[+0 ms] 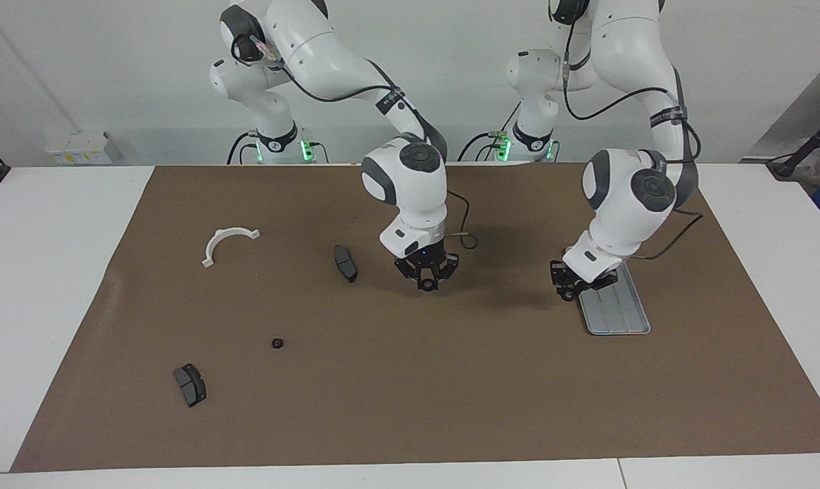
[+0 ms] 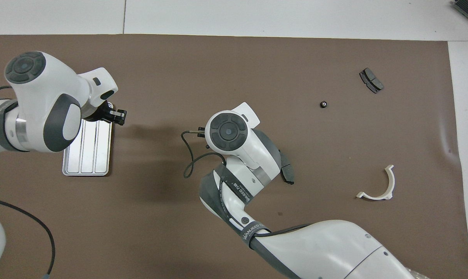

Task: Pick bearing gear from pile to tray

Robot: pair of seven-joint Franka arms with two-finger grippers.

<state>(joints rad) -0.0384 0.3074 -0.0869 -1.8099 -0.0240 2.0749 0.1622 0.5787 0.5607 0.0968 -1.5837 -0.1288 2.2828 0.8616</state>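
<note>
Your left gripper [image 1: 567, 293] hangs over the 1 o'clock corner of the tray [image 1: 619, 314] in the overhead view, grip unreadable. Right gripper [image 1: 426, 285] over mid-mat [image 1: 450, 394], grip unreadable too. Black gear [image 1: 277, 343] lies at the mat's 2 o'clock.

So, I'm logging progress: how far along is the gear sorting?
Nothing looks done: the tray's visible part shows no gear. In hand: the left gripper hangs over the tray's edge, the right gripper over the mat's middle; whether either carries a gear I cannot tell. Left: one gear lies on the mat.
</note>
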